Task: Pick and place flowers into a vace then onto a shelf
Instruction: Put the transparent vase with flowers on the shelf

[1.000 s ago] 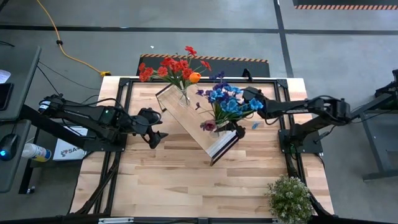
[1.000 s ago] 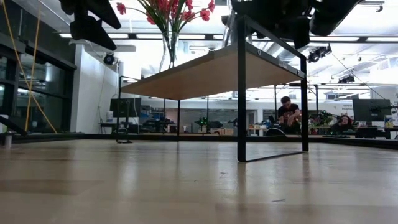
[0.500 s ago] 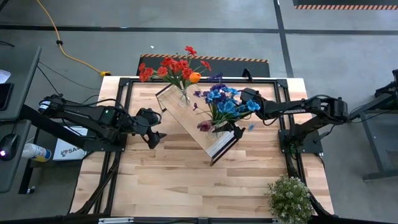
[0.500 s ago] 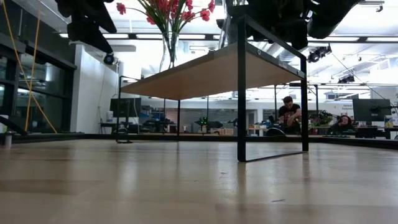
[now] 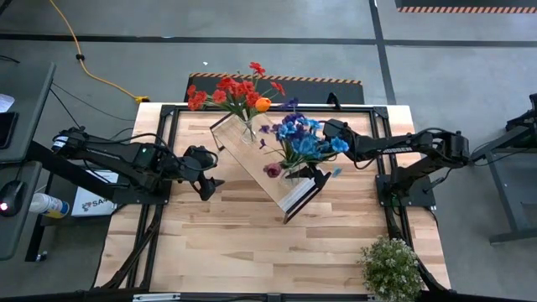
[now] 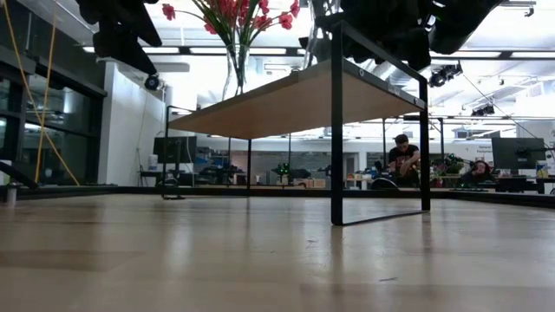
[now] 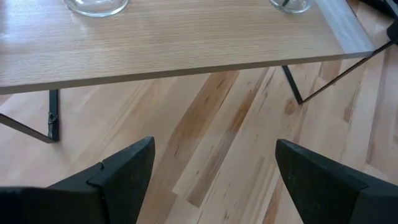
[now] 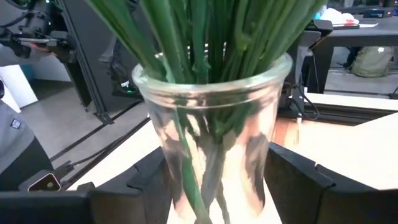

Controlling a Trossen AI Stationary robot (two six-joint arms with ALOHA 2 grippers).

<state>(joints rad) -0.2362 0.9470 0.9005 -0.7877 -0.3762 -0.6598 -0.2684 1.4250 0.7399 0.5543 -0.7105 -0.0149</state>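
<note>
Since a second ago the right gripper has slid a little leftward along the shelf, carrying the blue and purple flowers with it, while the left gripper has stayed where it was.

From above, the shelf lies at a slant across the middle of the desk. A glass vase of red and orange flowers stands at its far left end; the blue bunch stands near the right end, with a maroon bloom hanging over the board. A bushy potted plant sits at the desk's near right corner (well apart from everything else).

At desk height, the shelf shows as a raised board on dark legs, the red bunch rising above it. People sit at benches in the room behind.

On the left wrist, the left arm's jaws are spread wide and empty over bare desk, just beside the shelf's near edge.

On the right wrist, a second vase full of green stems fills the space between the right arm's jaws, which stand on either side of the glass; whether they pinch it I cannot tell.
</note>
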